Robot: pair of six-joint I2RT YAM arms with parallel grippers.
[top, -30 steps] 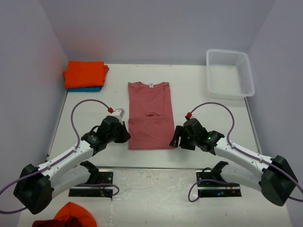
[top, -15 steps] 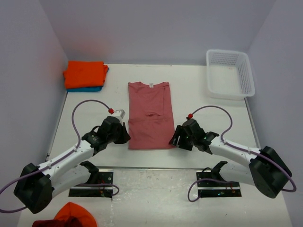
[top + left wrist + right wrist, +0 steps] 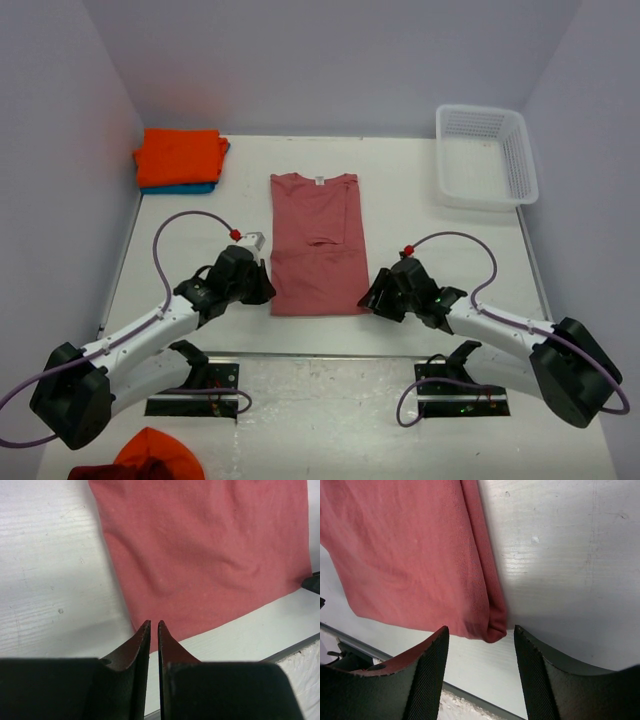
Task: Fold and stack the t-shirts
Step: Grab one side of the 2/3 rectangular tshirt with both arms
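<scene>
The salmon-red t-shirt (image 3: 315, 245), soft knit folded into a long rectangle, lies flat on the white grained bench (image 3: 420, 200). The left fingers (image 3: 142, 645), 2 dark tapered blades, hover shut near its near-left corner. The right fingers (image 3: 427, 665), mesh-textured, stand apart, straddling its rolled near-right corner.

My right end effector (image 3: 372, 297) now sits lower and nearer the tabletop's (image 3: 420, 200) front edge than a second ago. Its jaws have drawn closer together and straddle the red shirt's (image 3: 315, 245) near right corner.
</scene>
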